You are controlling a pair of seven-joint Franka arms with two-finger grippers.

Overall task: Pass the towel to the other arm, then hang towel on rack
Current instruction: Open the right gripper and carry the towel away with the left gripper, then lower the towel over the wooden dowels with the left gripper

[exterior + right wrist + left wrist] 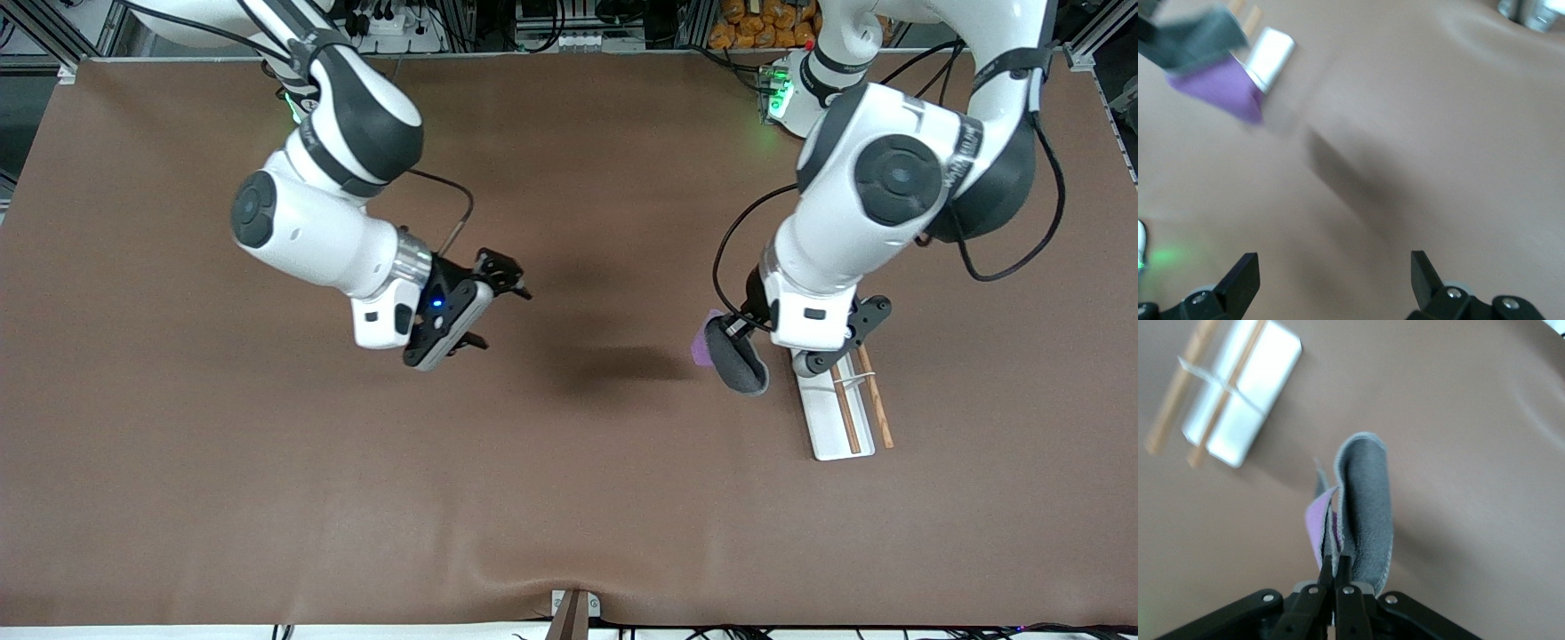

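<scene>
Brown matting [569, 498] covered the whole table, with cabling and fixtures along the edge where the arms were based.

Left gripper [1335, 568]: fingers clenched on one edge of the towel [1365, 513], held in the air over the matting just beside the rack [831, 418], toward the left arm's end of the table. The towel was a single small cloth, grey on its outer face and purple inside, hanging folded in a loose loop from the pinch point. It touched neither the table nor the rack.

Right gripper [1331, 277]: fingers spread wide and holding nothing, over bare matting toward the right arm's end, well apart from the towel.

Count: one towel, one rack, two arms. The rack consisted of one white oblong base, two thin brown rods [845, 416] lying parallel, and one slim white bracket [1223, 385] joining them.

The left wrist view showed the pinch itself and the grey face in full. The front view showed only the cloth's grey bulk and a purple edge beside the wrist. The right wrist view showed the purple face, blurred.
</scene>
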